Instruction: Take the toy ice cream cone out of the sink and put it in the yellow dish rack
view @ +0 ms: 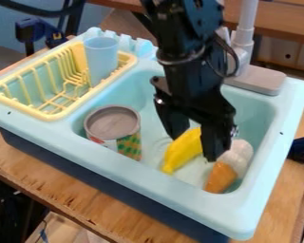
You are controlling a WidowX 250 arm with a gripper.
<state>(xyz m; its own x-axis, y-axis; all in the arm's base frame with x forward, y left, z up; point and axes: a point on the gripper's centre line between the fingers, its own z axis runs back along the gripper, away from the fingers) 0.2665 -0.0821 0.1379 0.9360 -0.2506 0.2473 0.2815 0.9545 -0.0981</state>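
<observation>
Hanging gripper (195, 148): over your sink (148, 182), jaws parted, banana (182, 151) below them.
Can (113, 129): banana's 10 o'clock.
White-and-orange toy (220, 178): banana's 4 o'clock.
Yellow rack (52, 116): 10 o'clock, blue cup (101, 59) inside.

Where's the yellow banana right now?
In the camera view, the banana lies in the blue sink, just under the gripper, with the can on the picture's left and the ice cream cone close by on the right.
</observation>
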